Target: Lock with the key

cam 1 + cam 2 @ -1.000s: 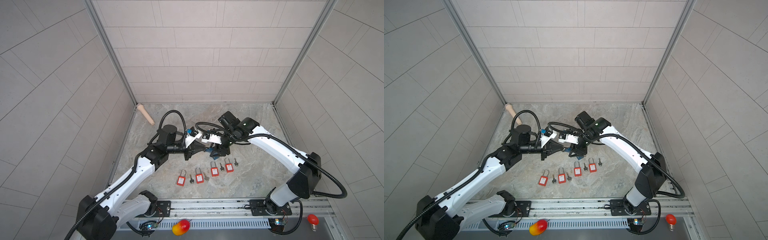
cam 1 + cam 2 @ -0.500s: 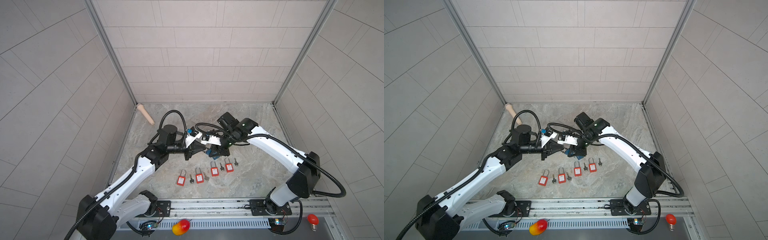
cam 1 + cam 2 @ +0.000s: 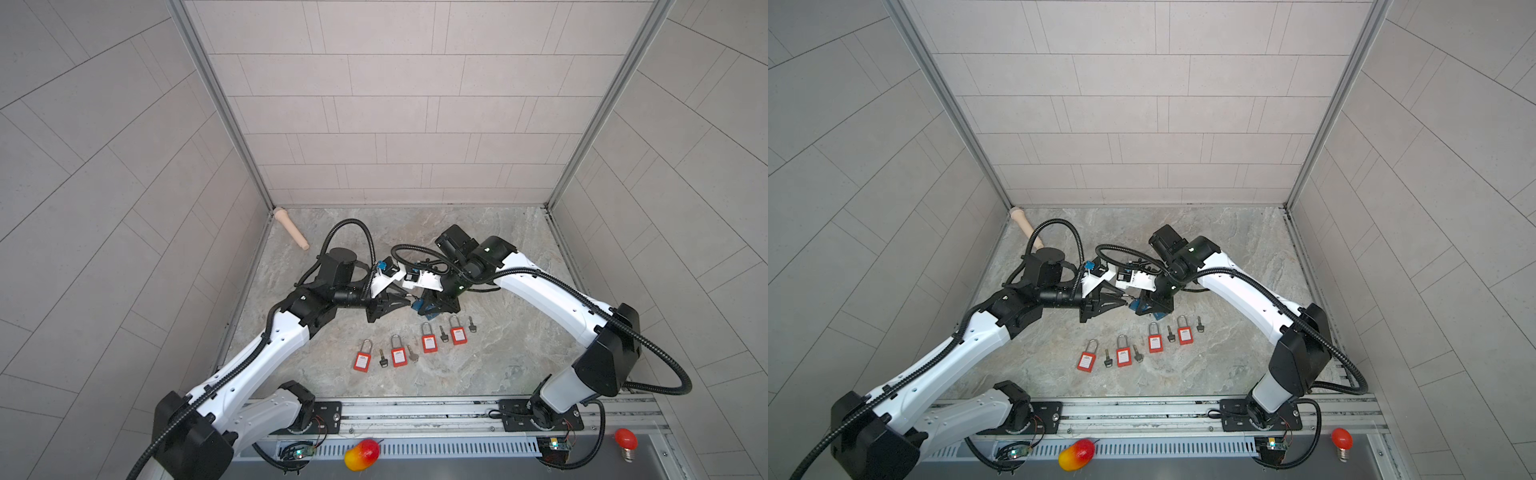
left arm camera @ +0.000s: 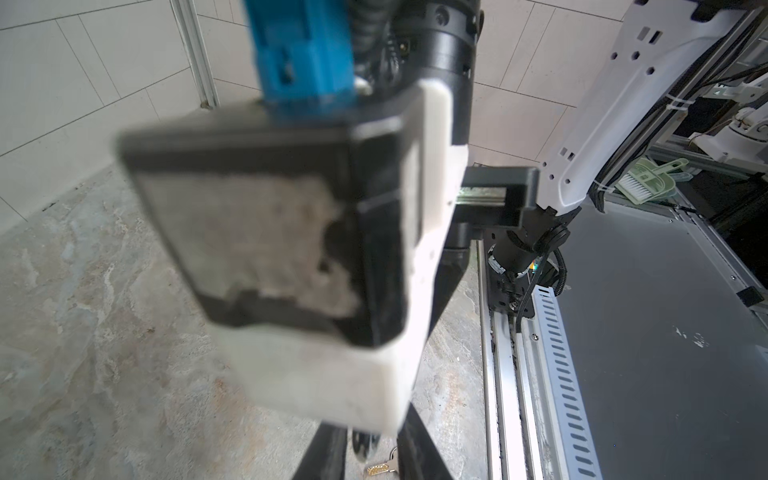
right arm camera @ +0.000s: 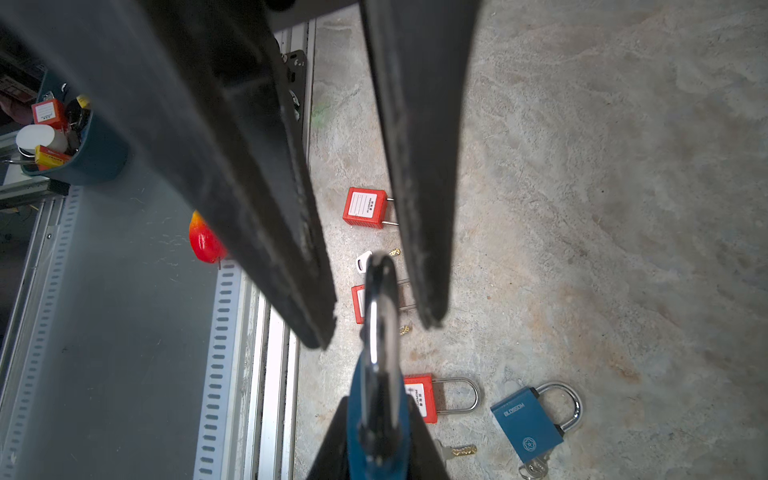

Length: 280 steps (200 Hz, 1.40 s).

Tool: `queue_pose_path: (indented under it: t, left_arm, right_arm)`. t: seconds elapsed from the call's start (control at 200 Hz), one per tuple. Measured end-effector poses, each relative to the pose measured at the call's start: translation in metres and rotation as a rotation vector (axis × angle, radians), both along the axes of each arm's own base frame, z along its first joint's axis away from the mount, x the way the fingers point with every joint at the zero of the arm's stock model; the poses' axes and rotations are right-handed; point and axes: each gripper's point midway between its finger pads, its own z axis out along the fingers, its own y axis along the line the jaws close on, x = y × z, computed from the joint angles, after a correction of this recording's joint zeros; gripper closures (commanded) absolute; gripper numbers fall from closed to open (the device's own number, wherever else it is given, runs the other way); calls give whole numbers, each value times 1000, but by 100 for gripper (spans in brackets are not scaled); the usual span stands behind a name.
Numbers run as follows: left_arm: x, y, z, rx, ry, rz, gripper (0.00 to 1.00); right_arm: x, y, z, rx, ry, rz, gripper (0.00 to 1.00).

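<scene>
**Between the two sets of fingers, above mid-table: one blue padlock**

- Right gripper (image 5: 379, 419): fingers clamped on either side of the blue padlock (image 5: 376, 397). It is held clear of the stone table (image 5: 582, 166), with the silver shackle pointing out past the fingertips.
- Left gripper (image 5: 377, 331): facing it nose to nose. Its fingers (image 5: 270, 208) are apart, with their tips flanking the crown of the shackle. A sliver of gap shows on each side, so no contact that I can make out.
- Brass key (image 5: 459, 451): flat on the table just beside the right fingers, its head partly hidden behind one of them.
- Second blue padlock (image 5: 528, 424): lies flat a little further out on that side, with a key bunch (image 5: 534, 467) at its base.
- Red padlocks (image 3: 429, 343): four in a row, small keys (image 3: 444, 333) between them. They lie on the table, near the fingers of both grippers but apart from them.
</scene>
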Motion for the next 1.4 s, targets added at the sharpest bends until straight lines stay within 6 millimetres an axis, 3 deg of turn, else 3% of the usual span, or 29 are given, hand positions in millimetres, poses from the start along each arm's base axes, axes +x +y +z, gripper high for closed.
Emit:
queue_pose_path:
  t: [0.275,0.956,1.401]
  left_arm:
    - [-2,-2,-3,10,15,-12,100]
    - [-4,-10,5,-12,-41,-23,100]
    - [5,-17,4,-52,-25,16,100]
  right_arm:
    - [-8,0,0,0,24,20,96]
    - [-8,-4,10,-4,-3,44,100]
    - [8,-8,9,-55,-104,20,100]
